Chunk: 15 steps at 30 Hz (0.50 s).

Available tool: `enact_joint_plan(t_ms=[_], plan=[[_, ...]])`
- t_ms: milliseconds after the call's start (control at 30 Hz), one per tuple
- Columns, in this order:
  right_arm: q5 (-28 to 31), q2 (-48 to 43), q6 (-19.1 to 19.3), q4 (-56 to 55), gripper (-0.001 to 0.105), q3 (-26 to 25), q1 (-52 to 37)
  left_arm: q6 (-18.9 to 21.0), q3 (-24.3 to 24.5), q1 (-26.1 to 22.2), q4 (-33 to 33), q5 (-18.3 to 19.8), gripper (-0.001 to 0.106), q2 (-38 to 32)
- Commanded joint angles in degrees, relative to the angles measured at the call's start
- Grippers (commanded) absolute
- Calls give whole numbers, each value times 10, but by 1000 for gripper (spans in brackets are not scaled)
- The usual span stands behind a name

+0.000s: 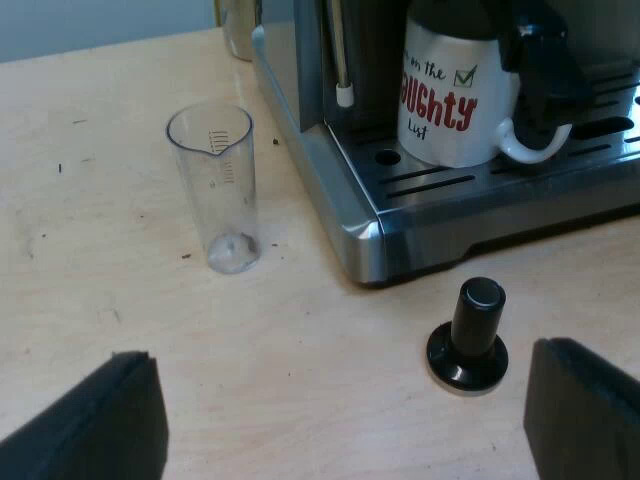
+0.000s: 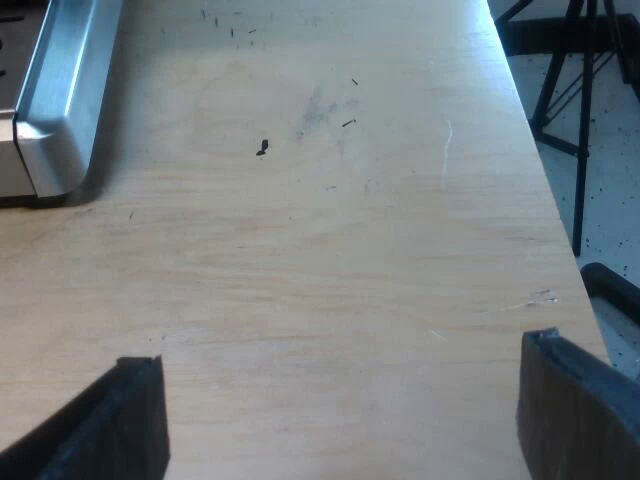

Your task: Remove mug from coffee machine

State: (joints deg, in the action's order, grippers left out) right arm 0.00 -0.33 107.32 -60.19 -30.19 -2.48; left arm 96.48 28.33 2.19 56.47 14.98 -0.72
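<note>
While the mug (image 1: 455,100) sat on the machine's (image 1: 350,200) drip tray, the left end effector (image 1: 340,415) and right end effector (image 2: 338,415) both hung open and empty over the worktop (image 2: 330,250), so a reach could likely topple the tamper (image 1: 468,335) or glass (image 1: 218,190).

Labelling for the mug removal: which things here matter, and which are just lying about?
Job: white mug with red and black lettering; steel espresso machine it stands on; open left gripper; open right gripper.
Lying about: clear plastic measuring glass; black-knobbed tamper.
</note>
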Motion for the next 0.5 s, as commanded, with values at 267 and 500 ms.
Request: enact_joint_plan(t_ms=[267, 500], plan=[[-4, -25, 5, 2, 72, -9, -2, 9, 4, 3, -1, 50, 87, -20], [-35, 23, 24, -30, 72, -71, -2, 18, 53, 3, 2, 50, 87, 12]])
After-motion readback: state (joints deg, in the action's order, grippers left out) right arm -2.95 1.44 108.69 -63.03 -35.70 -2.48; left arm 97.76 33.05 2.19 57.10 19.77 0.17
